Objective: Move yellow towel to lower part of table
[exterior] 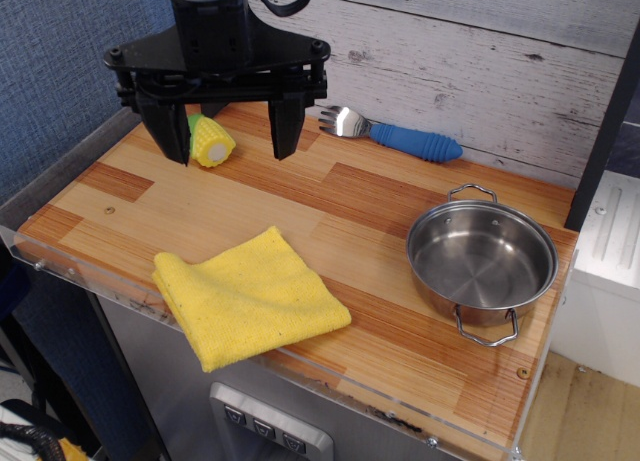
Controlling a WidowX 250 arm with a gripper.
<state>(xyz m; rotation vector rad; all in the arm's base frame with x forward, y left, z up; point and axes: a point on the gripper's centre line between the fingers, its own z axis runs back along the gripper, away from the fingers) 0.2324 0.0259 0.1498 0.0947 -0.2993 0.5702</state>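
The yellow towel (247,297) lies folded and flat on the wooden table (340,206), at its front left, with one edge reaching the clear plastic rim. My gripper (228,149) hangs well above the table's front left, high over the towel and apart from it. Its two black fingers (283,129) stand wide apart, open and empty.
A toy corn (211,141) lies at the back left, behind the gripper. A fork with a blue handle (395,135) lies along the plank wall. A steel pot (481,261) stands at the right. The table's front edge drops off right beside the towel.
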